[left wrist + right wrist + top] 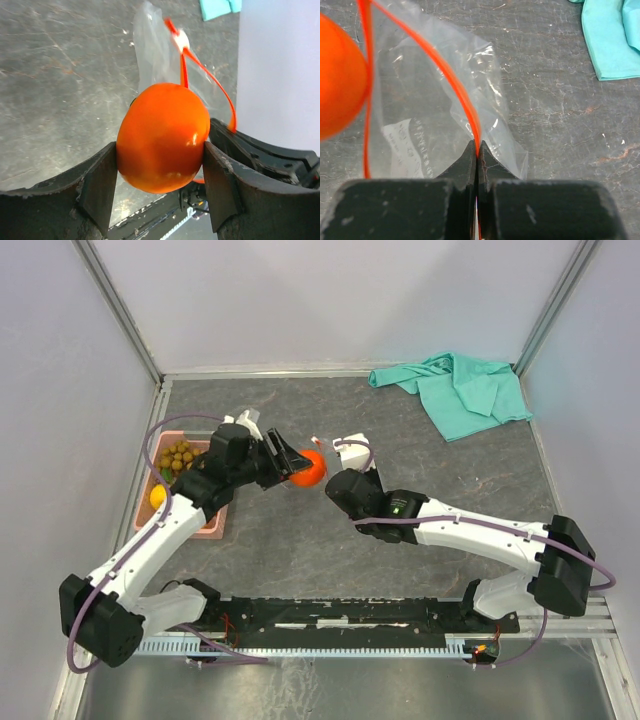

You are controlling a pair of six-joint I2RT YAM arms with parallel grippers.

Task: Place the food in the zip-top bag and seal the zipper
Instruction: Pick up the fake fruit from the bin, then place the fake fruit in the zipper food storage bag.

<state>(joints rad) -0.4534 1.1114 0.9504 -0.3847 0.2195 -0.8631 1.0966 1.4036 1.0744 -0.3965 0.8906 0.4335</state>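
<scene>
My left gripper (161, 165) is shut on the orange (162, 135) and holds it at the open mouth of the clear zip-top bag (155, 55). In the top view the orange (307, 469) is mid-table between the two grippers. My right gripper (477, 146) is shut on the orange-red zipper (455, 85) and holds the bag (420, 115) open above the table; the orange (340, 80) shows at the left edge of that view. A yellow lemon (157, 496) and brown berries (178, 455) lie in the pink basket (213, 522). The grapes cannot be made out.
A teal cloth (462, 388) lies at the back right, and also shows in the right wrist view (615, 40). The pink basket stands at the left wall. Metal frame posts rise at both back corners.
</scene>
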